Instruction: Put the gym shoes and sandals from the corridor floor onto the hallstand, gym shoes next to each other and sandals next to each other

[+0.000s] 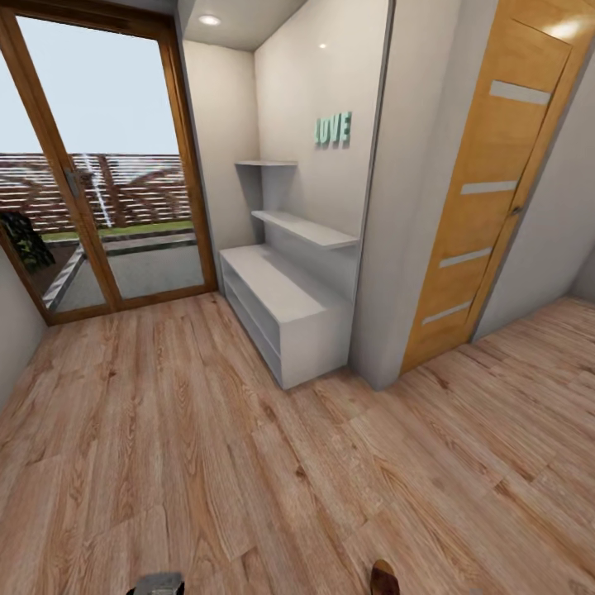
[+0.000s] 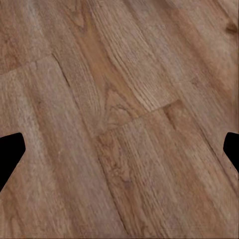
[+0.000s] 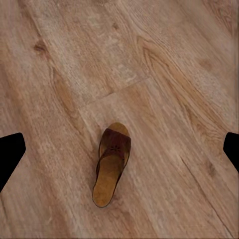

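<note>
Corridor wide open, hallstand (image 1: 285,310) bare in its alcove at 12 o'clock.
One sandal (image 3: 111,164) lies flat on the plank floor (image 1: 248,463) beneath the right gripper (image 3: 119,149), fingers spread; left gripper (image 2: 119,149) likewise parted. Glass door (image 1: 107,165) at 10 o'clock.

Light brown wood-plank floor (image 1: 207,463) with strong grain, running wall to wall. At far left, a wood-framed glass door (image 1: 99,165) opening onto a paved patio, slatted fence and pale sky. Straight ahead, a pale alcove lit by a recessed ceiling spot (image 1: 209,20). On the alcove's side wall, teal "LOVE" letters (image 1: 333,130). At right, a grey pillar (image 1: 413,207), then an orange wooden door (image 1: 487,182) with four frosted strips. Grey wall (image 1: 554,231) beyond.
</note>
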Robot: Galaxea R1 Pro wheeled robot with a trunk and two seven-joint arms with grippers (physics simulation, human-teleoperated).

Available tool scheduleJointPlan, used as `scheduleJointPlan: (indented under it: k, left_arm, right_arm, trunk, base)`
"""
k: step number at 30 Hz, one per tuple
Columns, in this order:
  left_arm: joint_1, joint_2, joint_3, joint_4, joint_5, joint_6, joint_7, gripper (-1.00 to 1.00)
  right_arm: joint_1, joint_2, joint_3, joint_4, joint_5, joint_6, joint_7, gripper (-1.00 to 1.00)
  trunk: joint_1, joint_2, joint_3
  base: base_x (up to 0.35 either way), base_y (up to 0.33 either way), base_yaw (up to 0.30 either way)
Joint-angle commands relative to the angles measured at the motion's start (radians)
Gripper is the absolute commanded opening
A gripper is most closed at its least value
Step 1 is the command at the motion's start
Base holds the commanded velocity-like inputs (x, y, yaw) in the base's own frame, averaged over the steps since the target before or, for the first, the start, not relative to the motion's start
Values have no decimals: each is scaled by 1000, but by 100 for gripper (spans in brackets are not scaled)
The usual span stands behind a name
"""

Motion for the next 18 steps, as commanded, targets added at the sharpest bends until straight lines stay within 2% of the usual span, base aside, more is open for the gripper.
scheduleJointPlan:
  k: [1,5,6,8,13,18]
  left_arm:
    - [-15,1,-2,-3,8,-1,-1,100]
    - [-88,0,-4,-13,5,15,-15,100]
    - [-123,-1,-4,-18,4,39,-29,100]
    - [-150,-2,-4,-21,3,62,-40,100]
    - [-191,-7,-4,-26,4,100,-53,100]
    - [-203,-9,-4,-28,4,107,-57,100]
  right_arm:
    - [-3,0,0,-16,-1,0,-1,100]
    - [-27,0,0,-85,-3,36,-3,100]
    - [-62,0,-2,-101,-3,84,-3,100]
    - [-95,0,-3,-110,-3,123,-4,100]
    - [-161,-1,-6,-119,-4,177,-3,100]
    - [-184,-2,-15,-122,-6,193,-1,100]
  trunk:
    - [0,0,-1]
    - [0,0,-1]
    - [0,0,-1]
    - [0,0,-1]
    - [0,0,-1]
    - [0,0,-1]
  base:
    - [5,0,0]
    - [3,0,0]
    - [0,0,0]
    - [0,0,0]
    - [0,0,0]
    - [0,0,0]
